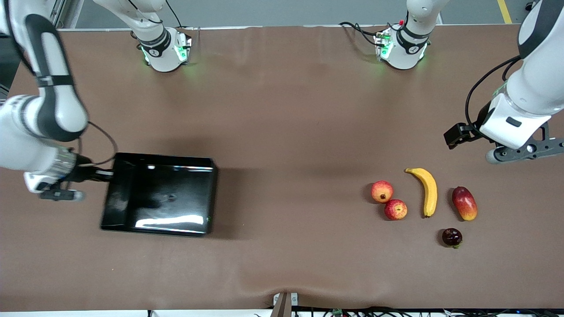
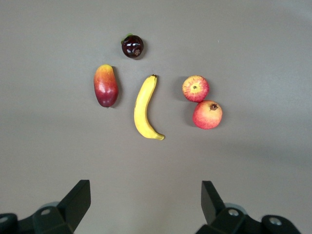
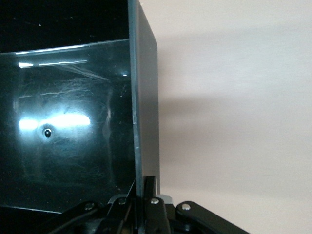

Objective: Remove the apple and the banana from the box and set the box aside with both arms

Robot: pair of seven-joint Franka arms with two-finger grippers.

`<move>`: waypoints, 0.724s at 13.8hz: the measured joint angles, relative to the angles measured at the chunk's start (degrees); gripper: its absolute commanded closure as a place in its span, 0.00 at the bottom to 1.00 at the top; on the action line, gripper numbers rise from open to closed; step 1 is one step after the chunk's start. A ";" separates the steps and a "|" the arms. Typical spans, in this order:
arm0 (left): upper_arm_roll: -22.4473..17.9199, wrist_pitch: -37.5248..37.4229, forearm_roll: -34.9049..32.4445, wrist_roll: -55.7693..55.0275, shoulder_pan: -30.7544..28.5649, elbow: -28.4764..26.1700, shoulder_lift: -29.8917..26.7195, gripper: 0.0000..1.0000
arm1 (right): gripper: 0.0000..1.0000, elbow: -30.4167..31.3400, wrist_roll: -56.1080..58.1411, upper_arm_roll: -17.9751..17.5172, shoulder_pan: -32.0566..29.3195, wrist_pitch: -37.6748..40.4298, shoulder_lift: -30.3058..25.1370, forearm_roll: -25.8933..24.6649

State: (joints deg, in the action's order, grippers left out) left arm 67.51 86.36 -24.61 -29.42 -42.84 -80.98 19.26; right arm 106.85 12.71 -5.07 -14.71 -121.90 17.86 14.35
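Note:
The black box (image 1: pixel 145 185) lies toward the right arm's end of the table, with nothing inside it. My right gripper (image 1: pixel 108 174) is shut on its end wall, seen edge-on in the right wrist view (image 3: pixel 145 97) between the fingers (image 3: pixel 151 187). The yellow banana (image 1: pixel 427 191) and the small red apple (image 1: pixel 395 209) lie toward the left arm's end; both show in the left wrist view, banana (image 2: pixel 145 108) and apple (image 2: pixel 195 88). My left gripper (image 1: pixel 522 152) hangs open and empty over bare table beside the fruits, its jaws wide apart in the left wrist view (image 2: pixel 146 192).
A red pomegranate (image 1: pixel 382 191) touches the apple. A red-yellow mango (image 1: pixel 464 203) lies beside the banana, and a dark mangosteen (image 1: pixel 452 237) lies nearer the front camera. Brown table (image 1: pixel 286 132) stretches between the box and the fruits.

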 measured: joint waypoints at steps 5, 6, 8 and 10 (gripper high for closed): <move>-0.42 -0.23 0.70 0.02 0.36 0.05 -3.54 0.00 | 1.00 3.44 7.87 0.02 -9.29 -0.27 0.25 0.02; -1.80 -0.45 1.80 0.04 1.24 0.06 -4.73 0.00 | 1.00 3.97 7.88 -0.03 -9.68 -0.87 0.61 0.02; -7.72 -0.72 5.43 0.66 5.29 0.10 -7.72 0.00 | 1.00 4.46 8.23 -0.03 -10.26 -3.22 2.09 0.02; -15.89 -0.81 8.72 1.97 11.30 0.11 -10.73 0.00 | 1.00 4.59 9.53 -0.03 -10.62 -6.28 4.29 0.02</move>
State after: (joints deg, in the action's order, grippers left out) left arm 51.62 85.55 -15.89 -27.45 -31.54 -80.88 8.53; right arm 111.44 22.23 -5.10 -25.33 -128.18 22.15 14.37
